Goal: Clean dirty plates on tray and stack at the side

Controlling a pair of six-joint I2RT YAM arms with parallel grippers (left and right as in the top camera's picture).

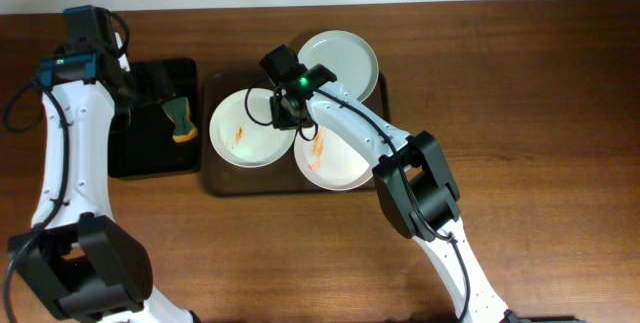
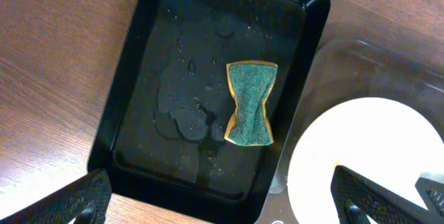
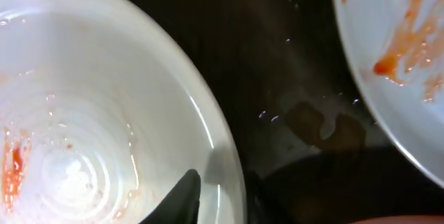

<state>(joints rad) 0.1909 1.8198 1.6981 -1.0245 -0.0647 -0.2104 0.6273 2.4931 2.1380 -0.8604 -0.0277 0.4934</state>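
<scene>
Three white plates lie on the dark brown tray [image 1: 213, 181]. The left plate [image 1: 243, 131] and the near right plate [image 1: 335, 160] carry orange sauce streaks; the far right plate [image 1: 345, 58] looks clean. My right gripper [image 1: 285, 113] is at the left plate's right rim. In the right wrist view its fingers [image 3: 225, 196] sit close together astride the rim of that plate [image 3: 83, 113], one inside, one outside. The near right plate [image 3: 402, 50] shows sauce at its left. My left gripper [image 2: 225, 207] is open and empty above the bin.
A black bin [image 1: 150, 158] stands left of the tray, wet inside [image 2: 180, 92], with a green and yellow sponge [image 1: 182, 118] lying in it [image 2: 251, 102]. Bare wooden table lies right of the tray and in front.
</scene>
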